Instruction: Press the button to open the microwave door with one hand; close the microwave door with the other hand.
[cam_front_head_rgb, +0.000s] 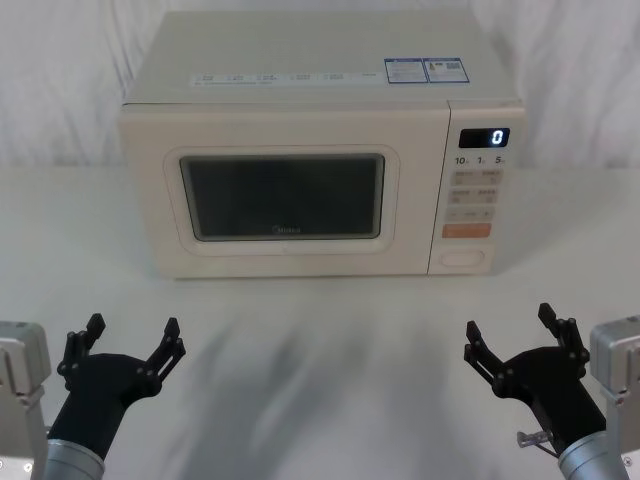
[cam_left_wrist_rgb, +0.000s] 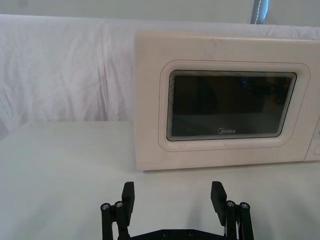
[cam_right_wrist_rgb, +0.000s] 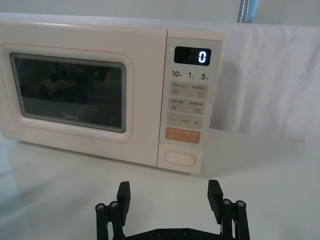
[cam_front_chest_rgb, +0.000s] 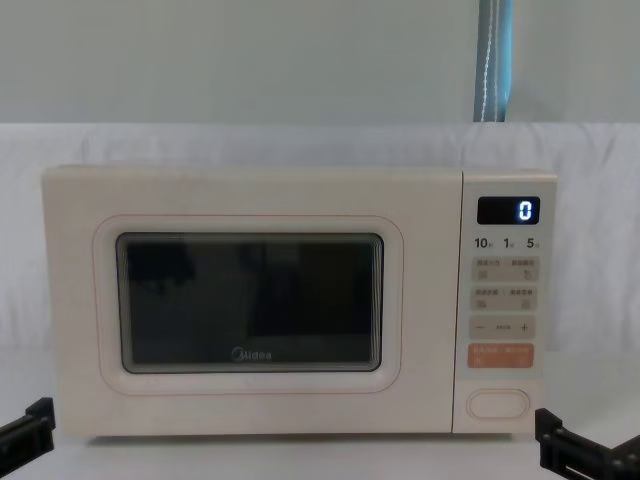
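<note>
Both arms sit low and near the robot's body, reaching forward. The left gripper (cam_front_head_rgb: 132, 338) has its 2 fingers (cam_left_wrist_rgb: 128, 196) spread wide apart; the right gripper (cam_front_head_rgb: 512, 335) mirrors it, fingers (cam_right_wrist_rgb: 215, 194) equally splayed, holding nothing.

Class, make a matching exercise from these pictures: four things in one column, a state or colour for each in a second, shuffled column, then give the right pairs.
Things:
1. microwave door
2. button
3. digital display
4. left gripper

States or colours:
A. shows a lit 0
B. fingers open, holding nothing
C. shut
D. cream, just below the orange key

Pairs: 1-C, 2-D, 3-A, 4-B
</note>
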